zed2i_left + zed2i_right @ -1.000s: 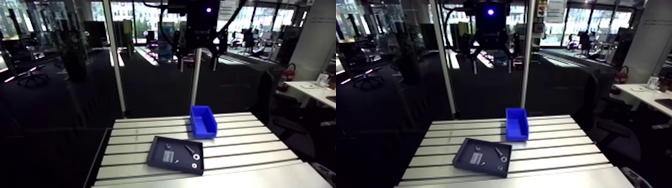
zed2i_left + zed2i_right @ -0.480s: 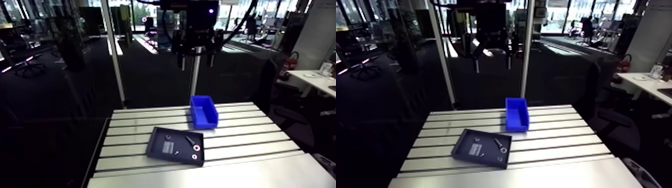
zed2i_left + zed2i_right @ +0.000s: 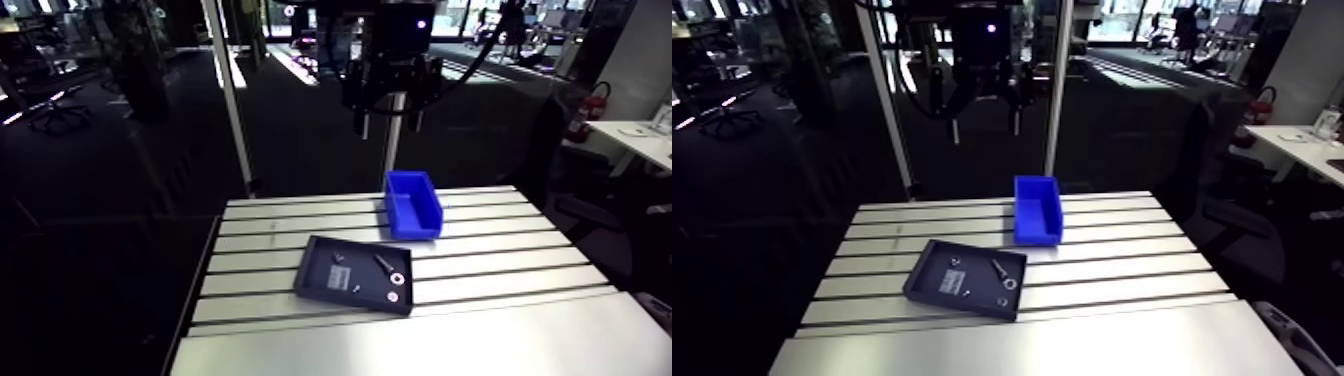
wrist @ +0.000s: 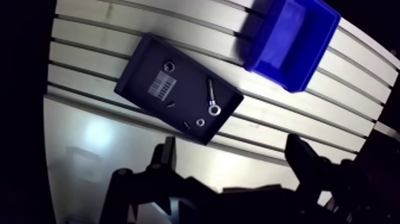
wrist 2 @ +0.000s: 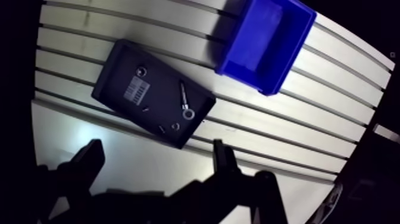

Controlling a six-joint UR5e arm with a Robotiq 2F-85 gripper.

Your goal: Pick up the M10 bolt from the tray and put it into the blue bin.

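A dark tray (image 4: 138, 74) lies on the slotted table. Inside it, the M10 bolt (image 4: 210, 92) rests near the side facing the blue bin (image 4: 291, 42), with a ring-shaped washer (image 4: 213, 110) at its end. The blue bin stands just beyond the tray and looks empty. My gripper (image 4: 233, 155) hangs high above the table, open, its fingers wide apart with nothing between them. In the arm view the gripper (image 3: 389, 122) is well above the bin (image 3: 412, 203), and the bolt (image 3: 383, 264) shows as a small dark rod in the tray (image 3: 322, 285).
The tray also holds a nut (image 4: 169, 65), a white label (image 4: 159, 86) and a few small parts (image 4: 200, 122). A smooth plate (image 3: 420, 345) forms the table's near edge. An upright post (image 3: 228, 95) rises behind the table on the left.
The arm view has shifted with the arm, and the table shows higher in it than before. Tray, bolt and bin lie where they were on the table.
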